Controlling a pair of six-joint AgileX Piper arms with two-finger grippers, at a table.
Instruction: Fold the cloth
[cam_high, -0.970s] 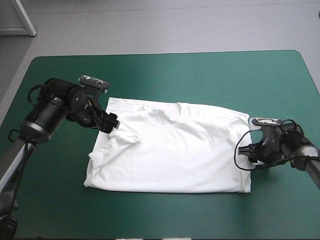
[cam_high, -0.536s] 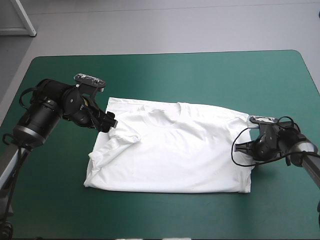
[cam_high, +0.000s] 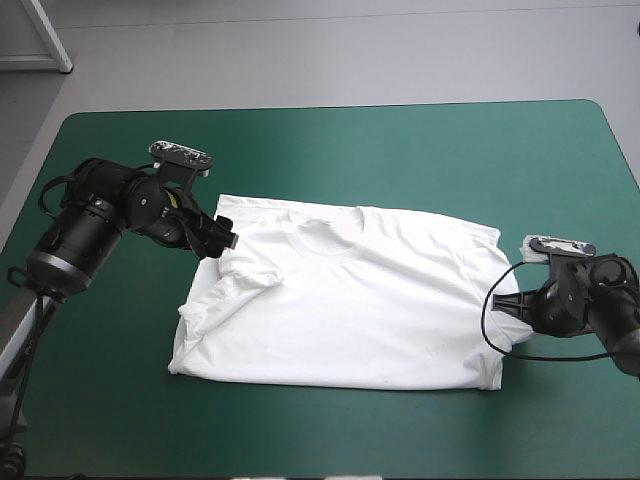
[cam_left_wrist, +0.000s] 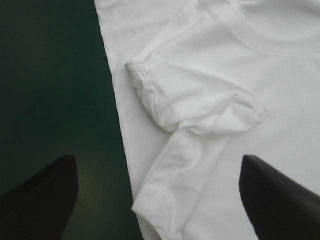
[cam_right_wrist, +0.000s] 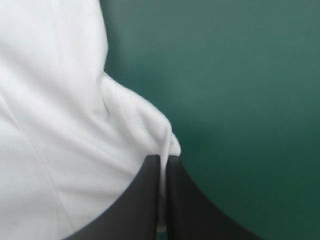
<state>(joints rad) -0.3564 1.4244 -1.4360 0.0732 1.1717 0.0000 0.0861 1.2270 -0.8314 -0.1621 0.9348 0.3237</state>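
Inside right gripper (cam_right_wrist: 163, 160), T-shirt (cam_right_wrist: 50, 125) (its edge).

The short-sleeved cloth T-shirt (cam_high: 350, 310) is plain white throughout, body, sleeves and collar band alike, and its creases show only as soft grey shading. Around the T-shirt, the smooth table cover (cam_high: 400, 150) is one unpatterned teal-green. At the T-shirt's left sleeve, the left gripper (cam_high: 226, 234) has broad, curved fingers (cam_left_wrist: 42, 197) of matt black. At the T-shirt's right edge, the right gripper (cam_high: 514, 305) shows the same black fingers (cam_right_wrist: 145, 200), with a dull greyish sheen.
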